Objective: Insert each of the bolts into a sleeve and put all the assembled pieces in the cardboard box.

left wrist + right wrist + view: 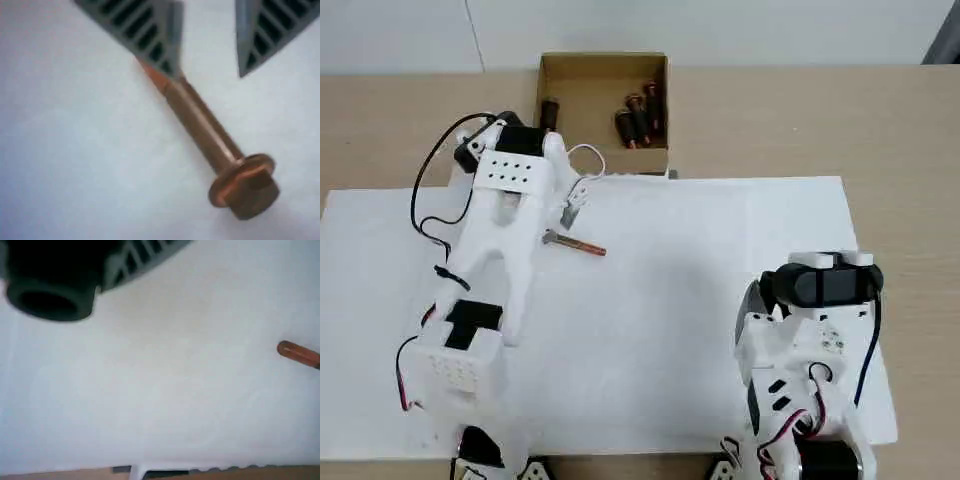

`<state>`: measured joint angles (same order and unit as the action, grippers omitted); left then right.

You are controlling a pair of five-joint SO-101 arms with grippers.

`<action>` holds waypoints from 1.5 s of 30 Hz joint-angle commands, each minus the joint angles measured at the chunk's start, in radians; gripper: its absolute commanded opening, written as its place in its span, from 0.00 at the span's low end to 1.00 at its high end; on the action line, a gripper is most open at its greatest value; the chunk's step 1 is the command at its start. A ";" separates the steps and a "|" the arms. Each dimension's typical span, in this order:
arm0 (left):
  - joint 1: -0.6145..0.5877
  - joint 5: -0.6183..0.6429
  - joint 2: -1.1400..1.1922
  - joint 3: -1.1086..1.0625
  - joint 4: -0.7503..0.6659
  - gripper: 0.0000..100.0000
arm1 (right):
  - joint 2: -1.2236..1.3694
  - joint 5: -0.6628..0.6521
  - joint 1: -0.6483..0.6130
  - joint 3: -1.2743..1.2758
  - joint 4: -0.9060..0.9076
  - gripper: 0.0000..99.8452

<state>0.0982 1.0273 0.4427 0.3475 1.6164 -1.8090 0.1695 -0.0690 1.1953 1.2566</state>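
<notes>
While left tool hovers over bolt, parted

**Cam layout: one overhead, two wrist cams down low**

From here, the high cam sits above the table and looks steeply down. I get the whole white sheet, with the arm bases at its near edge and the cardboard box past its far edge. The left wrist cam is tight on the sheet, looking down through the left gripper at the bolt. The right wrist cam is also low and takes in more sheet, out to one sheet edge. Overlap: all three see that bolt, but the right wrist cam catches just one end.
</notes>
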 commanded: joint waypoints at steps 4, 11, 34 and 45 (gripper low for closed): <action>0.000 0.005 -0.005 0.038 -0.061 0.11 | -0.005 -0.005 0.010 -0.008 -0.028 0.00; 0.000 0.003 0.066 0.039 -0.057 0.11 | -0.005 -0.005 0.010 -0.008 -0.028 0.00; -0.078 0.005 0.199 0.044 -0.127 0.09 | -0.005 -0.005 0.012 -0.006 -0.028 0.00; -0.077 0.005 0.190 0.079 -0.118 0.01 | -0.005 -0.005 0.012 -0.006 -0.028 0.00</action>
<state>0.0491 1.0303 0.6421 0.3782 1.5044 -1.8090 0.1695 -0.0690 1.1953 1.2566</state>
